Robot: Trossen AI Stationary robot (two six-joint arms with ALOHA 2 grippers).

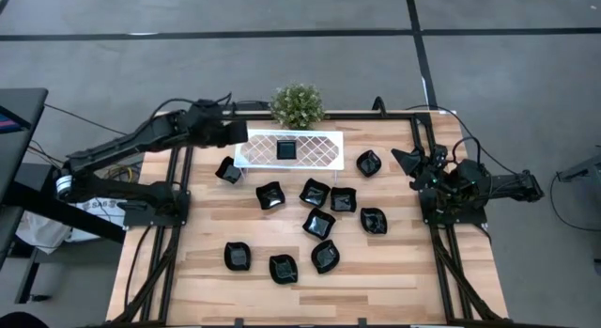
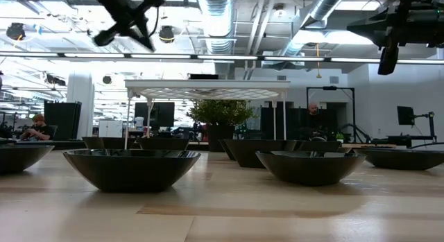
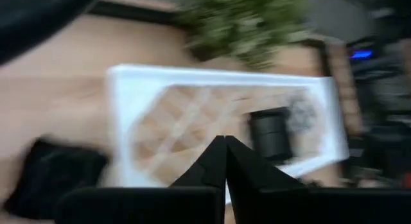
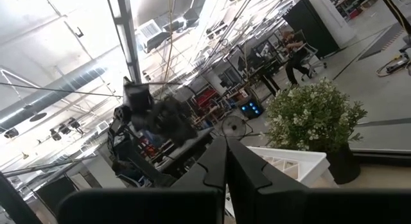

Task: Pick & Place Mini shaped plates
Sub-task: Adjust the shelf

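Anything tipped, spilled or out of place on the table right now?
Nothing stands out. One plate sits on the white tray; the other plates lie loosely scattered on the table, none visibly tipped or broken.

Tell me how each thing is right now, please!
Left gripper: shut, empty, above the tray's left end.
Right gripper: shut, empty, raised at the table's right edge.
White tray: holds one plate.
Plate on tray: upright.
Other black plates: loose on the table, upright.
Potted plant: standing behind the tray.
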